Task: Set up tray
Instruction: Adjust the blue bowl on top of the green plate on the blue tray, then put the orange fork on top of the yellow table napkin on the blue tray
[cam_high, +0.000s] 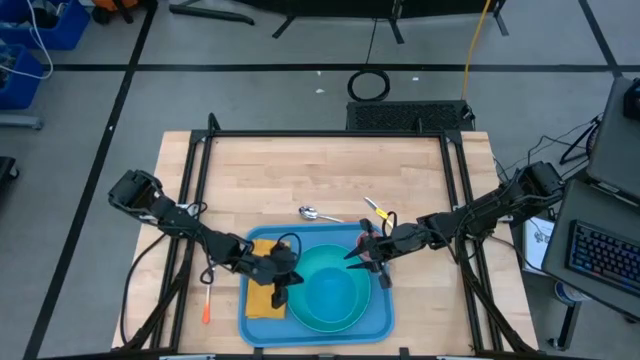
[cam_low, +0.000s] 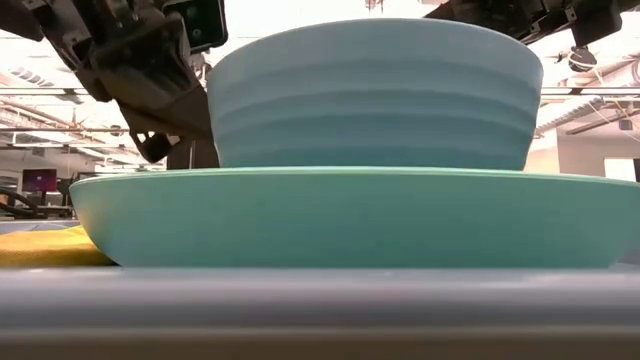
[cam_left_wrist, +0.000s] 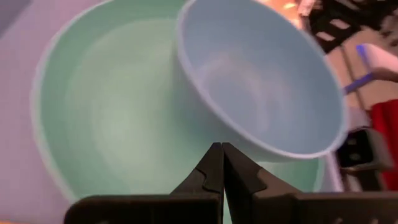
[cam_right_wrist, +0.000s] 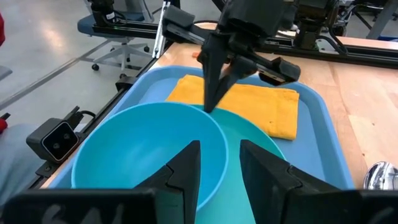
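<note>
The blue tray (cam_high: 385, 322) (cam_right_wrist: 323, 124) lies at the table's near edge. On it sit a turquoise plate (cam_high: 325, 258) (cam_left_wrist: 106, 106) with a light blue bowl (cam_high: 340, 297) (cam_right_wrist: 143, 155) standing in it, and a folded yellow napkin (cam_high: 262, 302) (cam_right_wrist: 261, 102) on the tray's left part. My left gripper (cam_high: 288, 287) (cam_left_wrist: 221, 146) is shut, its tips at the bowl's left rim. My right gripper (cam_high: 352, 255) (cam_right_wrist: 221, 146) is open over the bowl's far-right rim, one finger above the bowl's inside and one above the plate. I cannot tell whether it touches. My left gripper has its shut fingertips (cam_right_wrist: 209, 107) against the bowl's outer wall just under the rim (cam_left_wrist: 224, 138), on the side toward the napkin. The fingers come slanting down from the table's left. The bowl stands upright in the plate.
A metal spoon (cam_high: 318, 213) (cam_right_wrist: 379, 174) and a yellow-handled utensil (cam_high: 377, 209) lie on the wood beyond the tray's far edge. An orange-tipped stick (cam_high: 205, 312) lies left of the tray. Black frame rails run along the table's left and right sides.
</note>
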